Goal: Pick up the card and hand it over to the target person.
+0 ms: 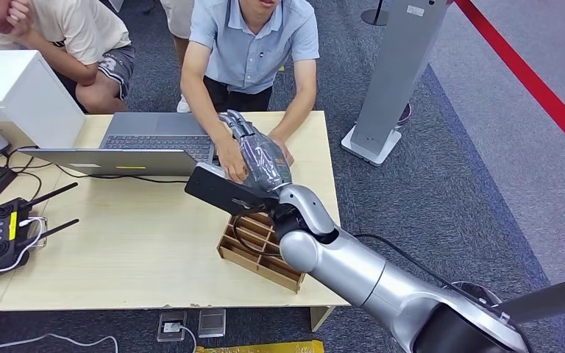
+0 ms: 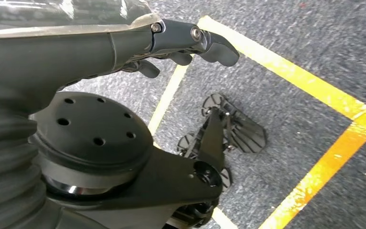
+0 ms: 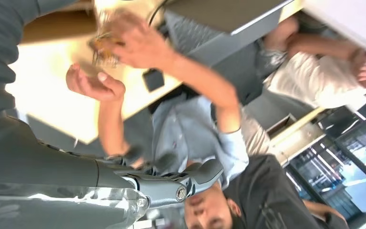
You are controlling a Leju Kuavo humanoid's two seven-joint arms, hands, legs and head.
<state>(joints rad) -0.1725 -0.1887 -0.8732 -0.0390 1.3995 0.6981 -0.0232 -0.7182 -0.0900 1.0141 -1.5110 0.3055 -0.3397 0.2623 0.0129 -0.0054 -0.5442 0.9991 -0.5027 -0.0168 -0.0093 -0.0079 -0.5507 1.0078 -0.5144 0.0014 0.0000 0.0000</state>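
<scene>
Over the far half of the table (image 1: 118,243) my right hand (image 1: 259,151) stretches out toward the person in the light blue shirt (image 1: 254,44), who sits at twelve o'clock from it. From my head, the back of that hand hides whatever lies under its palm, so I cannot tell whether it holds the card; I cannot make the card out anywhere with certainty. The fingers (image 1: 234,121) look extended rather than curled. Both of the person's hands reach in under mine: one (image 1: 229,158) at nine o'clock of my hand, the other (image 1: 283,151) at three o'clock, mostly covered. In my right wrist view those hands are blurred, and one (image 3: 138,43) seems to hold something small and yellowish that is too smeared to name.

Below my wrist, at six o'clock, a brown divided tray (image 1: 254,246) sits near the table's near edge, partly hidden by my forearm. A grey laptop (image 1: 154,140) stands at nine o'clock of my hand, its near part cut across by its own raised grey lid. A black controller (image 1: 0,235) lies at the table's left edge, partly out of frame.

My left hand (image 2: 171,43) hangs over grey carpet with yellow tape lines (image 2: 310,71), fingers loosely apart with nothing in them.
</scene>
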